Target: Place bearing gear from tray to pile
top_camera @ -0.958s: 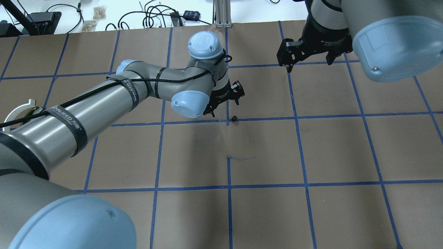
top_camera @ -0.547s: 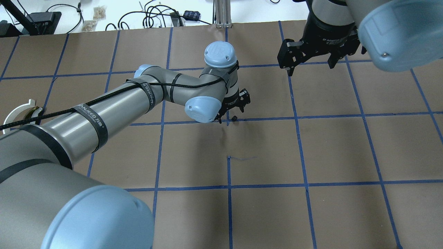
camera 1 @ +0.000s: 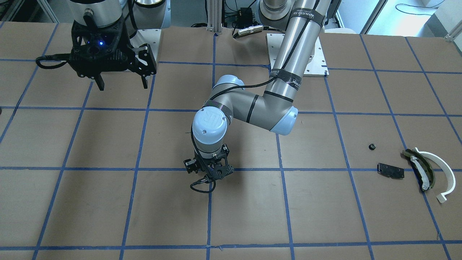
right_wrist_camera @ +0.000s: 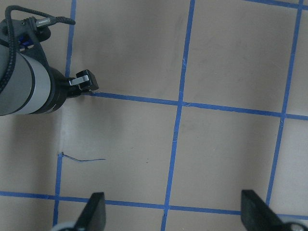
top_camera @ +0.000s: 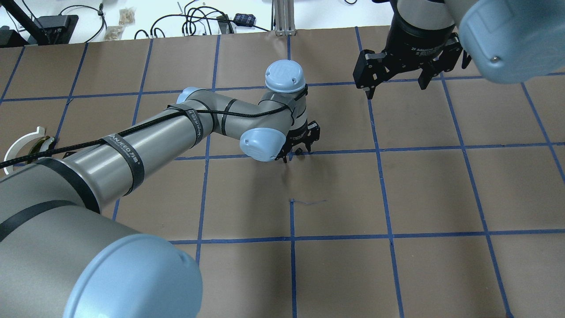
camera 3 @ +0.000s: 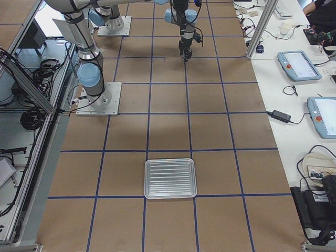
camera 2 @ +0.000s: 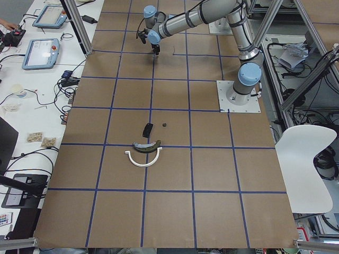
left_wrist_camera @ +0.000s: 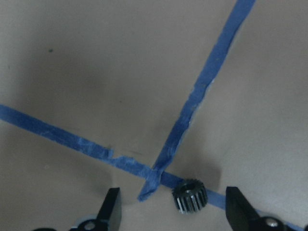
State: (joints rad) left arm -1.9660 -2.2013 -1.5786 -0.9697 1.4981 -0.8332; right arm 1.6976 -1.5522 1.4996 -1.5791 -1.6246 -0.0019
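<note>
Currently, in the front-facing view, the left gripper (camera 1: 209, 174) stands low over a tape crossing mid-table, and its fingertips are hidden there. The right gripper (camera 1: 122, 86) hangs spread and holds nothing. The pile (camera 1: 404, 169) lies well apart from both. It consists of a white half-ring (camera 1: 449, 172), an olive-and-black curved piece (camera 1: 420, 173) and a black plate (camera 1: 390, 170). A blue joint cap (camera 1: 209, 122) carries the UR logo.

Overhead, the bearing gear (top_camera: 299, 151) sits on the blue tape between the left fingers. A strap (top_camera: 122, 149) on the left arm reads "WANJEED". The right gripper body shows no readable writing.

From the table's left end, no writing is legible.

From the right end, the tray (camera 3: 170, 179) lies far from the gear.

At the left wrist, the jaws are spread. The gear rests on the blue tape (left_wrist_camera: 202, 96) between them, untouched.

At the right wrist, the fingers (right_wrist_camera: 95, 208) stand wide apart.

Assessment: the gear is already out of the tray but is not yet grasped. Closing, lifting, carrying to the pile and releasing remain.
</note>
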